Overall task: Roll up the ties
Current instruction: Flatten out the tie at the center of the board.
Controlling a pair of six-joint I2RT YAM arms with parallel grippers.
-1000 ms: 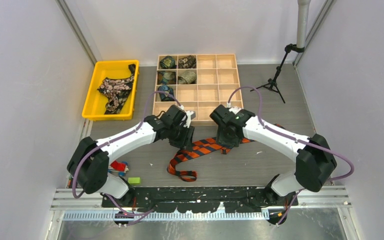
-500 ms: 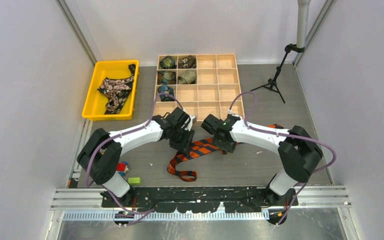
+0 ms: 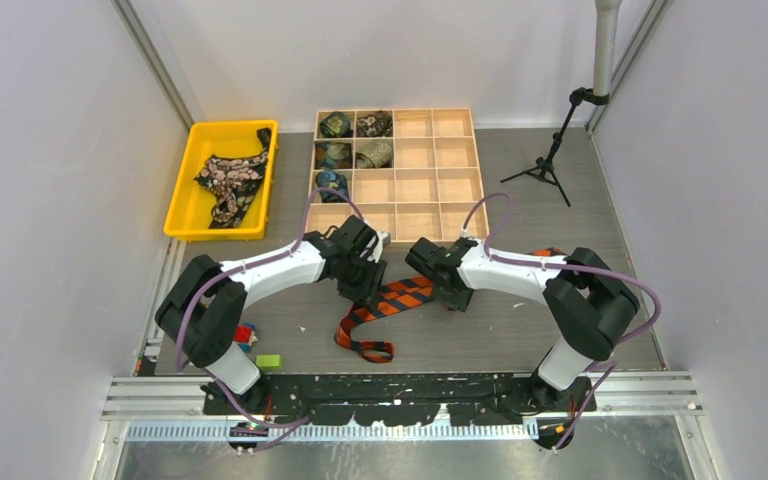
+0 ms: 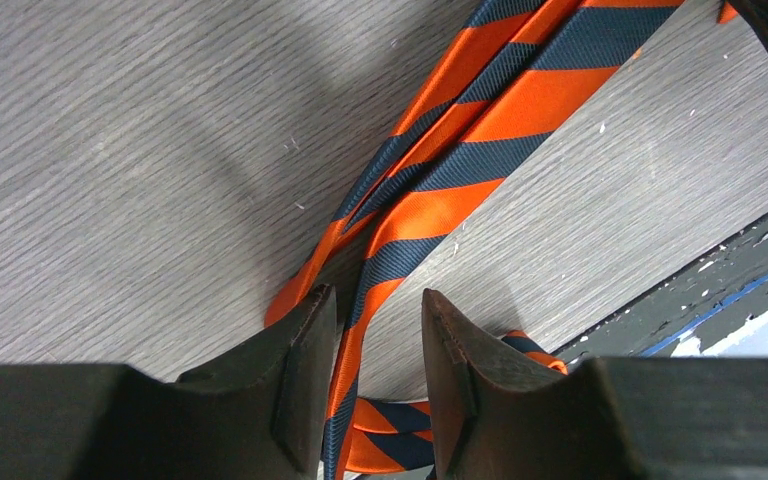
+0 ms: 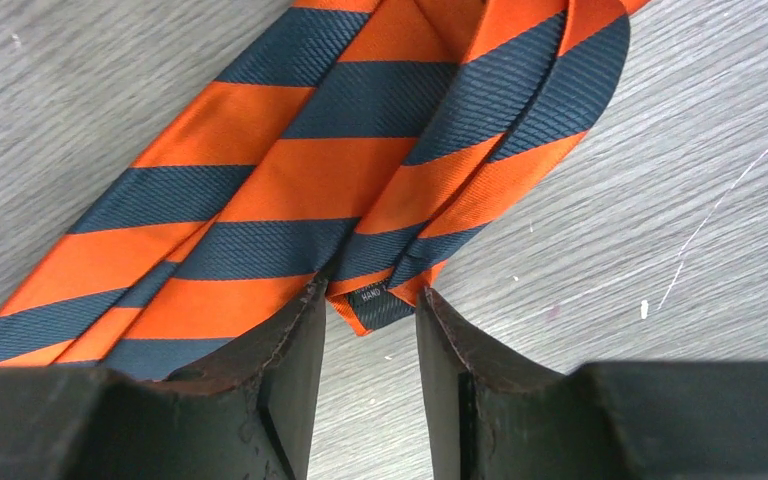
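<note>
Overhead: orange-and-black striped tie flat on the grey wood-grain table, between the two arms. Running diagonally from a folded loop near the arms' bases up toward the right, with a scrap of orange showing past the right arm.

Left pincer low over the tie's left part. Right pincer low over its middle. Both pointing down at the fabric.

Left wrist close-up: left pincer narrowly parted. One thin strand of the tie passing through the gap, bare table visible beside it, so not clamped. Two overlapping bands of the tie stretching away toward the upper right.

Right wrist close-up: right pincer also narrowly parted, nothing clamped. Pointed tip of the tie, with its small dark label, just at the mouth of the gap. Folded layers of stripes fanning out beyond. Contact between fingers and cloth impossible to tell.

At the far left, a yellow bin holding a black floral tie. Just beside it, a wooden tray of square compartments, with five rolled ties in its two left columns. Small toy blocks near the left arm's base. A tripod at the far right.
</note>
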